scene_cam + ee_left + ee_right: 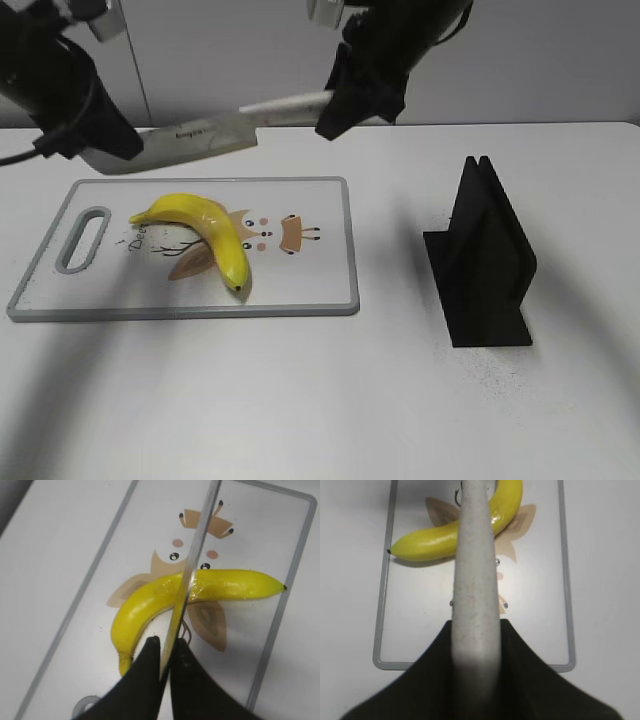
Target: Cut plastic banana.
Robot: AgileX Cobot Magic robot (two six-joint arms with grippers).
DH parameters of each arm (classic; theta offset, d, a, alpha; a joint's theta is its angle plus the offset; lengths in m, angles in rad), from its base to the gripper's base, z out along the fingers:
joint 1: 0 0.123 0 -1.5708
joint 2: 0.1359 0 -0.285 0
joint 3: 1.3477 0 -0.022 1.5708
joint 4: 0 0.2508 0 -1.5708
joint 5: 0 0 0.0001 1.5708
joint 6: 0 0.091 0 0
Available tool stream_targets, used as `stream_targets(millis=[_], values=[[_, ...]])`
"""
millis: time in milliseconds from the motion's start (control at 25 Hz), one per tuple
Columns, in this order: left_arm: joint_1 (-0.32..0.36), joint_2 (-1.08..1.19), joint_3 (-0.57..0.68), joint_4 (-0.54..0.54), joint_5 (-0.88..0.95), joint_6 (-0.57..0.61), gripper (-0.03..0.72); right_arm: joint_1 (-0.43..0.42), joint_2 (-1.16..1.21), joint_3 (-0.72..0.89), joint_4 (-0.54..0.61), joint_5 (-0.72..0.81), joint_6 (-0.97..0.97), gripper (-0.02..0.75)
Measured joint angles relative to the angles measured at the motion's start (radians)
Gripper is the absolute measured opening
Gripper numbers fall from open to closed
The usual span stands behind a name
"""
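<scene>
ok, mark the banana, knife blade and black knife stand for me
plastic banana (215,232): exterior view, mid-body on the curve.
knife blade (185,140): exterior view, flat of the blade.
black knife stand (487,255): exterior view, side panel.

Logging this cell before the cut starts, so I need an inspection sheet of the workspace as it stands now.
Surface: plain white table, a few dark specks near the stand.
Job's things: glossy yellow curved plastic banana, whole, lying on the grey-rimmed white cutting board; silver-bladed knife with a pale handle held in the air above the board.
Clutter: black slotted knife stand, right of the board, empty.
Grippers: left claw pinches the blade; right claw grips the handle.
Cables: black cable by the left arm.
Surroundings: light grey wall panels.
</scene>
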Motion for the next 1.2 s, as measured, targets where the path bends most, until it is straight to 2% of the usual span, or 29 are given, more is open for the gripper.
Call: stream_targets(millis=[240, 400, 880, 1200], values=[[-0.002, 0.253, -0.003, -0.051, -0.040, 0.001, 0.041, 0.006, 0.178, -0.001, -0.067, -0.017, 0.070, 0.181], [-0.001, 0.284, -0.031, -0.075, -0.015, -0.015, 0.057, 0.000, 0.224, -0.017, -0.088, -0.023, 0.093, 0.198], [-0.009, 0.239, -0.022, -0.057, -0.019, -0.030, 0.057, 0.002, 0.220, -0.034, -0.110, -0.008, 0.108, 0.205], [-0.012, 0.070, -0.008, -0.034, -0.022, -0.050, 0.041, 0.010, 0.135, -0.135, -0.129, 0.020, 0.122, 0.217]])
